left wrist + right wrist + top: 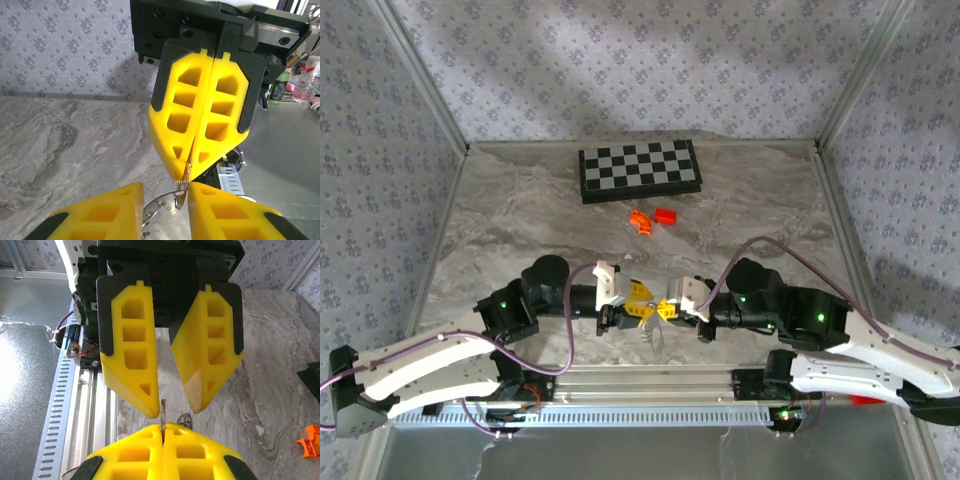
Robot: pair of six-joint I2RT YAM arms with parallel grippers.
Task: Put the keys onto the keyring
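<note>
Low in the centre of the overhead view, just above the near rail, the 2 claws meet nose to nose. The right gripper (189, 165) is clamped tight, its 2 yellow fingers pressed flat together with the keyring (183, 192) nipped edge-on at the very tips. In the right wrist view, lower centre, it shows as a thin sliver poking up from the seam. The left gripper (174, 407) faces it with its fingers partly open, 1 on either side of the ring, and it holds nothing. A pale chainy bit of the loop hangs below the pinch, at the bottom of the left wrist frame.

Handling call: this ring looks light, thin and slick, with a floppy part that will swing. A tip grip has little to bite on, so I'd expect it to twist or slip if tugged sideways. The best hold, to my eye, is flat across the wire, close beside the right fingers' pinch, so the loop cannot pivot.

The orange curved piece (640, 221) and red block (666, 216) lie close together on the table (520, 220), up near the checkerboard (640, 171). Neither claw carries a key.
</note>
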